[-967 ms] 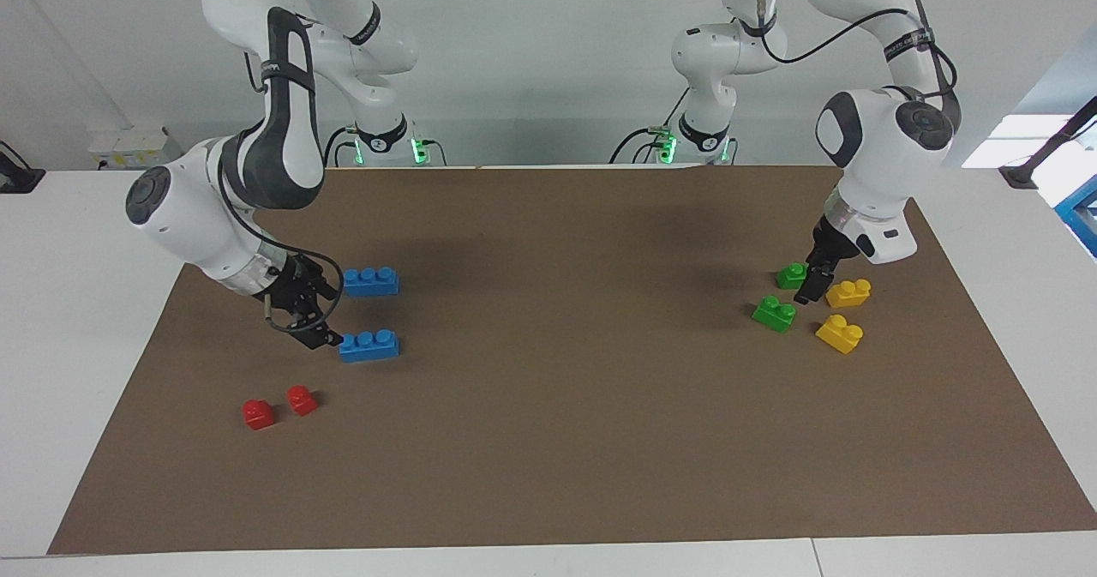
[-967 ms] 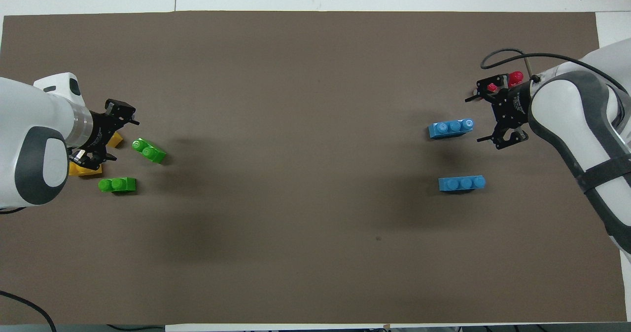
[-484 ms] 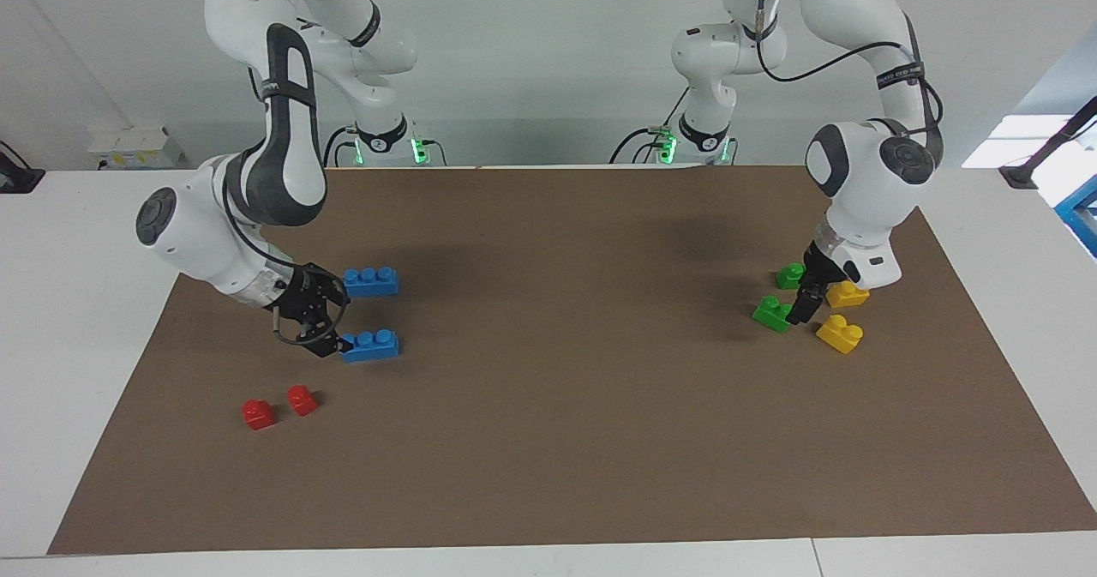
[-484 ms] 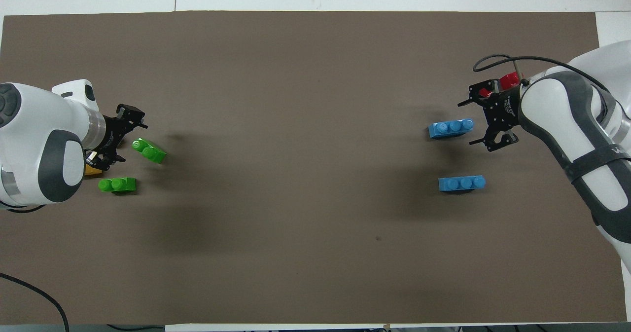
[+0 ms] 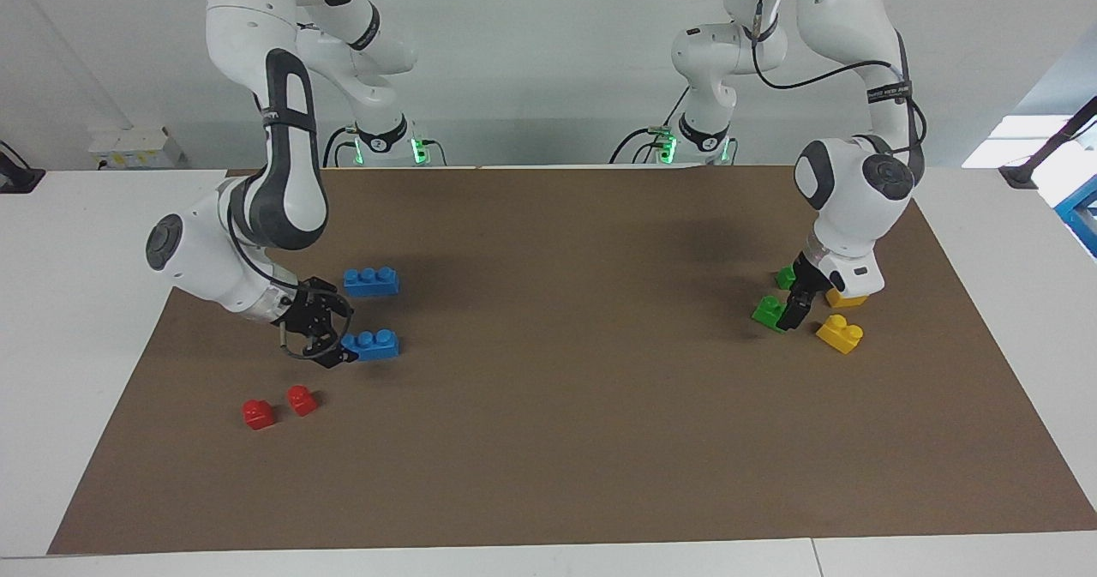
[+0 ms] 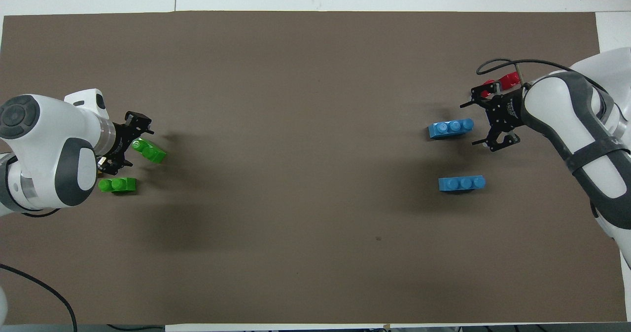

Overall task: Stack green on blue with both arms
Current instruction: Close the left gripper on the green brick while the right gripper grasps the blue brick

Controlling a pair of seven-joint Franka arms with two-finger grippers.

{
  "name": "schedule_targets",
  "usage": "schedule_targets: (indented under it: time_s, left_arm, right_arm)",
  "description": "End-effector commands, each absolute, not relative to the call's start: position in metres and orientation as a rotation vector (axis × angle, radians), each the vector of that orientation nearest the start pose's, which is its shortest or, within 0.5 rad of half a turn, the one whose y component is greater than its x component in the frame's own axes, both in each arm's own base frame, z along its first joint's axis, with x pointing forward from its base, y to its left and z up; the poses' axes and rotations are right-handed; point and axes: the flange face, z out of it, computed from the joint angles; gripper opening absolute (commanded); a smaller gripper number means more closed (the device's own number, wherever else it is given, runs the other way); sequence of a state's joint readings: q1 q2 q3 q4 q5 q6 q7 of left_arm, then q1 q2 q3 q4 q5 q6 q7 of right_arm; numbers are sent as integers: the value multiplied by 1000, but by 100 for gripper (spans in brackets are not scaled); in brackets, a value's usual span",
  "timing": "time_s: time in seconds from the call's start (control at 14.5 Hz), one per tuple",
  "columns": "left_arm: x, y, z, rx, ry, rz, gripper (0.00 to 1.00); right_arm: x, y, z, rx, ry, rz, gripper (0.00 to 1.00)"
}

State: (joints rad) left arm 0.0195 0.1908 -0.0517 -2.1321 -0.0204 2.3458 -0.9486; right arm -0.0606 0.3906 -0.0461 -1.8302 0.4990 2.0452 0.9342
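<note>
Two green two-stud bricks lie at the left arm's end of the brown mat; the left gripper [image 5: 795, 309] [image 6: 129, 142], jaws spread wide, sits low at the farther green brick [image 5: 769, 311] [image 6: 149, 151], holding nothing. The nearer green brick [image 6: 117, 185] lies untouched. At the right arm's end, the right gripper [image 5: 330, 344] [image 6: 488, 125], also wide open, hangs beside the farther blue three-stud brick [image 5: 371, 345] [image 6: 451, 128]. The nearer blue brick [image 5: 371, 281] [image 6: 462, 183] lies apart.

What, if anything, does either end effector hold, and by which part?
Nothing is held. The left end effector is open beside a green brick; the right end effector is open at a blue brick's end.
</note>
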Motion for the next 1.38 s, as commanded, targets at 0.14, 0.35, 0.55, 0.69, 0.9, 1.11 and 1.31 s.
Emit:
schedule_targets:
  time_s: [0.14, 0.35, 0.55, 0.69, 0.9, 1.11, 1.31]
  left_arm:
    - [567, -16, 308, -2844, -1417, -9, 98]
    - [567, -18, 297, -2843, -1409, 9, 98]
    - [567, -16, 296, -2839, -1417, 12, 96]
    - [568, -15, 296, -2839, -1420, 10, 88]
    - [570, -9, 298, -2839, -1438, -22, 75]
    - [571, -7, 299, -2841, -1442, -33, 72]
    - [573, -7, 299, -2843, -1453, -52, 70]
  right_arm:
    - [627, -42, 297, -2178, 1670, 471, 99]
    - [627, -49, 286, -2169, 1679, 471, 99]
    - [627, -54, 283, -2161, 1661, 472, 99]
    - [626, -55, 281, -2158, 1664, 473, 99]
    - [625, -59, 279, -2159, 1663, 469, 94]
    - [625, -51, 279, -2176, 1640, 470, 75]
    - [625, -50, 279, -2177, 1639, 475, 66]
